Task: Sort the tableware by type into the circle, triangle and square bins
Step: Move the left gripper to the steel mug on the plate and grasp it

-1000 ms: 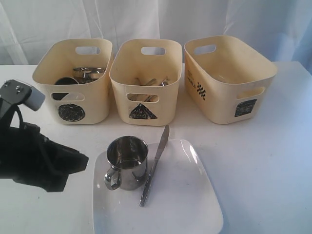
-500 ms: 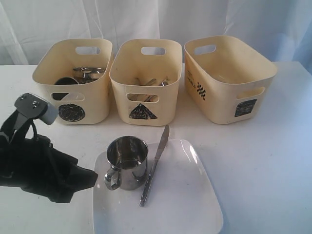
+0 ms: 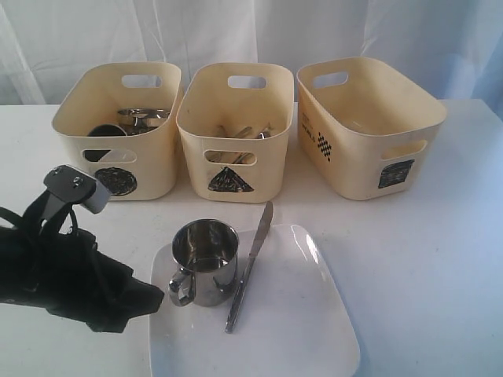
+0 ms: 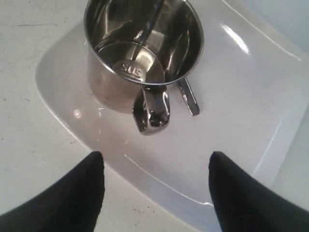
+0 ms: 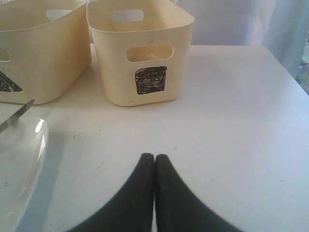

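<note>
bright diffuse light; soft shadows; glare on mug (image 4: pixel 143 53), plate (image 4: pixel 231 101); slight blur.

Plate (image 3: pixel 299 314): our landmark.
Mug (image 3: pixel 204 259): we find it on the plate's left part.
Knife (image 3: pixel 250 263): on the plate, just right of the mug, tip past the back rim.
Circle bin (image 3: pixel 149 165): behind the plate, leftward.
Triangle bin (image 3: pixel 267 157): straight behind.
Square bin (image 3: pixel 354 157): behind, rightward.

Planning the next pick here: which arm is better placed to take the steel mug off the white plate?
Left. The left tool is open at the edge of the plate, aimed at the mug. The right tool is shut, well in front of the square bin, with the mug outside its view.
</note>
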You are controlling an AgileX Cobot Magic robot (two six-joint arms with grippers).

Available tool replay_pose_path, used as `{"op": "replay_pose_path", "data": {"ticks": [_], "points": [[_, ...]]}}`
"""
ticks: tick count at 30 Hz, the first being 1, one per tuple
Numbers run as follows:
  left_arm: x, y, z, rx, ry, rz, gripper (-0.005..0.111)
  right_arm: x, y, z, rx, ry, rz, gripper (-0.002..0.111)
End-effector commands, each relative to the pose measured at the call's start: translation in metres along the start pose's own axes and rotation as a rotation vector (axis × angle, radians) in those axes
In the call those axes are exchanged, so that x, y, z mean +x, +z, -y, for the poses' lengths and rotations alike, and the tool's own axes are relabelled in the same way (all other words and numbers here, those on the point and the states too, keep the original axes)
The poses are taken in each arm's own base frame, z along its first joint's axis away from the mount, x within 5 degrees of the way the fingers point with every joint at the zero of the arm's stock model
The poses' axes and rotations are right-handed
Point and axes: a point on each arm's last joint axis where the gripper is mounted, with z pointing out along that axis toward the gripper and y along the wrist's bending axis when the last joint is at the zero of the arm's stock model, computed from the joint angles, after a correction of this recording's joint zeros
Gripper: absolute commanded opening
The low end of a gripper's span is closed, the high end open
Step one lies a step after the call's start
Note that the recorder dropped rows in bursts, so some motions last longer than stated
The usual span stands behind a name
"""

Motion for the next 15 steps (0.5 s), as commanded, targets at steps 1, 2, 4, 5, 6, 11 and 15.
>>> {"op": "replay_pose_path", "data": {"ticks": [1, 2, 4, 5, 6, 11, 15], "points": [[-0.005, 0.001, 0.01, 0.07, 0.002, 0.048, 0.066, 0.001, 0.0, 0.001, 0.009, 0.0, 0.007, 0.0], [-0.007, 0.002, 0.012, 0.073, 0.013, 0.06, 0.066, 0.001, 0.0, 0.001, 0.009, 0.0, 0.007, 0.0], [-0.012, 0.003, 0.013, 0.041, 0.041, 0.08, 0.066, 0.001, 0.0, 0.001, 0.009, 0.0, 0.007, 0.0], [-0.013, 0.005, 0.012, 0.016, 0.046, 0.086, 0.066, 0.001, 0.0, 0.001, 0.009, 0.0, 0.007, 0.0], [-0.014, 0.006, 0.011, 0.005, 0.051, 0.087, 0.066, 0.001, 0.0, 0.001, 0.009, 0.0, 0.007, 0.0], [-0.013, 0.019, 0.009, 0.017, 0.042, 0.039, 0.066, 0.001, 0.0, 0.001, 0.009, 0.0, 0.007, 0.0], [-0.01, 0.03, 0.002, -0.013, 0.049, 0.004, 0.066, 0.001, 0.0, 0.001, 0.009, 0.0, 0.007, 0.0]]}}
